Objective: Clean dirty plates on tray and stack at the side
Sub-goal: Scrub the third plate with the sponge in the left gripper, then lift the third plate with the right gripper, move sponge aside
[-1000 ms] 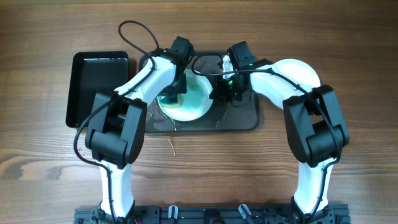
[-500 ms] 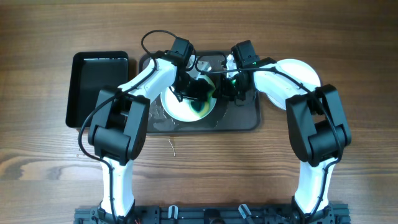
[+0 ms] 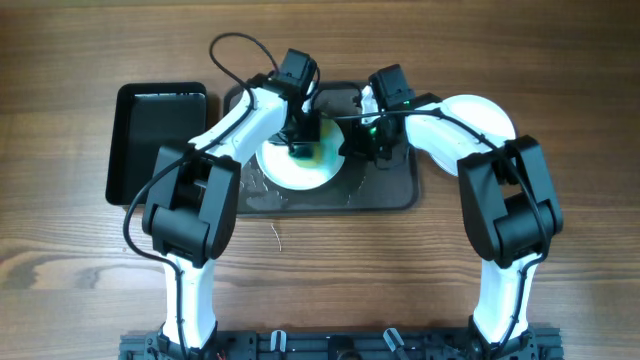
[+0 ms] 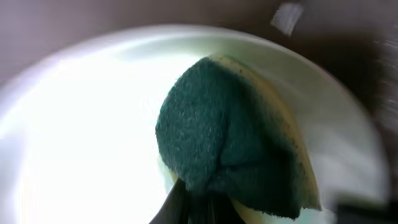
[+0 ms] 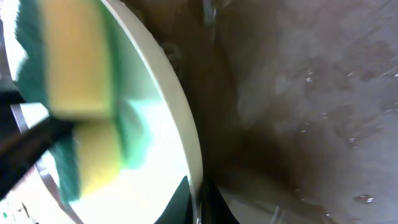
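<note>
White plate on dark tray; green-yellow sponge pressed on it.

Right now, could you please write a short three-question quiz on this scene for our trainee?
1. True or false: the plate sits on the tray.
2. The left gripper holds: A) sponge B) plate C) nothing.
3. Fill in: the right gripper grips the plate's ___.
Key: 1 true; 2 A; 3 rim.
</note>
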`<move>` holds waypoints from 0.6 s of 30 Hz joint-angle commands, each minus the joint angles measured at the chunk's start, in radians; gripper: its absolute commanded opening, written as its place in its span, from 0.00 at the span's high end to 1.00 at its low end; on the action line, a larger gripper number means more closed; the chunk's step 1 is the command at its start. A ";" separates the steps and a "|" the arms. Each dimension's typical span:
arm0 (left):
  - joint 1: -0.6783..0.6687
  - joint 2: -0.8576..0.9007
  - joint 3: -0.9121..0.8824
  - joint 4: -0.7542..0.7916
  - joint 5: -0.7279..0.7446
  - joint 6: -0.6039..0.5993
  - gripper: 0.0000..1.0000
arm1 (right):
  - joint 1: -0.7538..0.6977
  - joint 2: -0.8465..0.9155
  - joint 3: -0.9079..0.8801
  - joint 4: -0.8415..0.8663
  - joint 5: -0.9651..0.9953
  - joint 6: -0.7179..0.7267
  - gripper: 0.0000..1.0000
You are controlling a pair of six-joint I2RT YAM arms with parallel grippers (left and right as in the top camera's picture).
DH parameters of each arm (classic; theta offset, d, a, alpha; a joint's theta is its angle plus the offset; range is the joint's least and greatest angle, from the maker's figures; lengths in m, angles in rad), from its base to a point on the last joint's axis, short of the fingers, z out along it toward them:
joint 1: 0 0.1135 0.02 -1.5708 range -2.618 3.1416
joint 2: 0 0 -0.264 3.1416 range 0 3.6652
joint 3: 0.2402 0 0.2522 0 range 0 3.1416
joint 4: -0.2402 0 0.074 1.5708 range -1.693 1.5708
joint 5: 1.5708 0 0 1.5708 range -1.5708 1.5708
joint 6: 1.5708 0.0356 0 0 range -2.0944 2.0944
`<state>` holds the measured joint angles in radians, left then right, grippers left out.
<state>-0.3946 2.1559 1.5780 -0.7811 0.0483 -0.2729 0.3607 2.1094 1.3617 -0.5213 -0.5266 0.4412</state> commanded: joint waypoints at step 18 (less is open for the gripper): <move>0.156 -0.097 0.047 -0.171 -0.097 -0.068 0.96 | 0.042 -0.171 0.004 -0.151 0.449 -0.013 0.96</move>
<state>-0.3050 2.0903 1.6035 -0.9581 -0.0536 -0.3031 0.3851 2.0468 1.3651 -0.6445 -0.3119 0.4400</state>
